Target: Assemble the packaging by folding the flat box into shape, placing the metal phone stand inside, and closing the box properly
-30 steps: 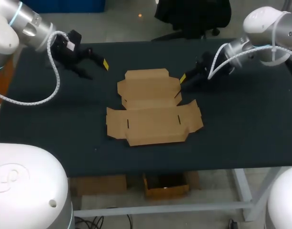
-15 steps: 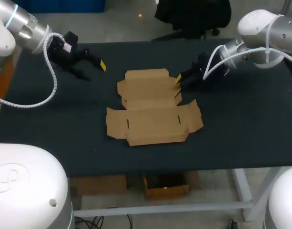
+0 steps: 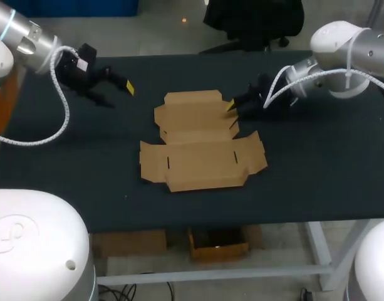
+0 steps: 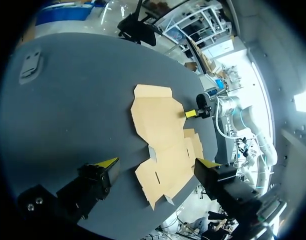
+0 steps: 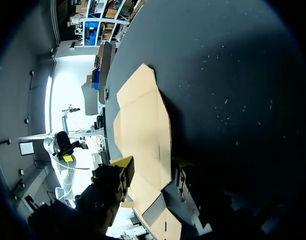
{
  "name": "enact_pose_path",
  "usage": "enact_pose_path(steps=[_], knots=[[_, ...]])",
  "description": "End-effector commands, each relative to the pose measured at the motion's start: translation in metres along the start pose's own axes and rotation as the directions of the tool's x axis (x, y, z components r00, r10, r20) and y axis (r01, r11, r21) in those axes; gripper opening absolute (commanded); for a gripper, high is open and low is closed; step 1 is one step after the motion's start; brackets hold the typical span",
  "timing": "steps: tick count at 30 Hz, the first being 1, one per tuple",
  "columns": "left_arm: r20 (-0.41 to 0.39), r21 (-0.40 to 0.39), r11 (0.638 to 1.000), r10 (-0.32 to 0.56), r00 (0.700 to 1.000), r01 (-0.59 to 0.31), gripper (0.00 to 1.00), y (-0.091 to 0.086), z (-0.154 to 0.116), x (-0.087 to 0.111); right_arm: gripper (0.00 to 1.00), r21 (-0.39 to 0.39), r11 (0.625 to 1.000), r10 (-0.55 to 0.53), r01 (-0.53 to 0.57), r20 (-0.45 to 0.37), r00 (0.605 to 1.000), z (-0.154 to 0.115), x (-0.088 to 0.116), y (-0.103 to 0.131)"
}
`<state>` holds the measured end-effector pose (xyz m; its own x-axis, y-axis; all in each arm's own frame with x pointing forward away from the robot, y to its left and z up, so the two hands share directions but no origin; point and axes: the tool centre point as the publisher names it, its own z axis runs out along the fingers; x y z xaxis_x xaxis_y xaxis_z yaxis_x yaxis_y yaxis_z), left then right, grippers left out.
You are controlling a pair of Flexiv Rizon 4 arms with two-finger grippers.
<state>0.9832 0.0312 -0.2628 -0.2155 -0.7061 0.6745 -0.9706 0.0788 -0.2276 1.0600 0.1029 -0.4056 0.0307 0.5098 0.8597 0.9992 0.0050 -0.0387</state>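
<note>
A dark cloth-covered table [image 3: 317, 163] filled the scene, with the flat cardboard box [image 3: 201, 147] lying unfolded near its middle. The box's panels and flaps were spread out against the cloth, the narrower panel towards the far side and the wider one, with its side flaps, towards the near side.

The left gripper [image 3: 116, 93] hung over the far left part of the table, well apart from the box. Its fingers were spread wide and held nothing. In the left wrist view the two yellow tips of that gripper [image 4: 155, 165] stood far apart, and the box [image 4: 160, 135] lay ahead of them on the cloth. A small grey object [image 4: 32, 65] sat on the table well away from the box; what it was could not be told.

The right gripper [image 3: 235, 108] came in from the right and sat at the right edge of the box's far panel, one yellow tip just over the cardboard corner. Whether it touched the cardboard could not be told from above. In the right wrist view that gripper [image 5: 153, 172] had its fingers spread, with the edge of the box [image 5: 143, 125] running between and ahead of them. The fingers were not pressed onto it from two sides. The left wrist view showed the same gripper [image 4: 197, 112] just beside the box's right edge.
</note>
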Motion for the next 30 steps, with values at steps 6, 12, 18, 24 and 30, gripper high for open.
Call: enact_pose_path(steps=[6, 12, 18, 24, 30], knots=[[-0.004, 0.013, 1.000, -0.004, 1.000, 0.004, 1.00, 0.007, -0.005, -0.003, 0.40, -0.028, 1.000, 0.005, -0.006, -0.023, 1.000, 0.009, 0.001, 0.002], [-0.013, 0.013, 1.000, -0.006, 1.000, 0.006, 1.00, 0.010, -0.005, -0.005, 0.31, -0.036, 0.999, -0.003, 0.001, -0.048, 0.999, 0.014, 0.003, 0.002], [-0.035, -0.001, 1.000, 0.003, 0.999, -0.003, 1.00, 0.011, -0.004, -0.006, 0.00, -0.075, 0.997, -0.040, 0.034, -0.079, 0.996, 0.009, 0.005, -0.001], [-0.082, -0.018, 1.000, 0.024, 0.996, -0.025, 1.00, 0.007, 0.004, -0.005, 0.00, -0.119, 0.989, -0.098, 0.087, -0.091, 0.991, 0.000, 0.013, -0.005], [-0.121, -0.005, 0.998, 0.067, 0.990, -0.068, 1.00, -0.001, 0.015, 0.000, 0.00, -0.156, 0.977, -0.160, 0.143, -0.102, 0.982, -0.011, 0.022, -0.004]])
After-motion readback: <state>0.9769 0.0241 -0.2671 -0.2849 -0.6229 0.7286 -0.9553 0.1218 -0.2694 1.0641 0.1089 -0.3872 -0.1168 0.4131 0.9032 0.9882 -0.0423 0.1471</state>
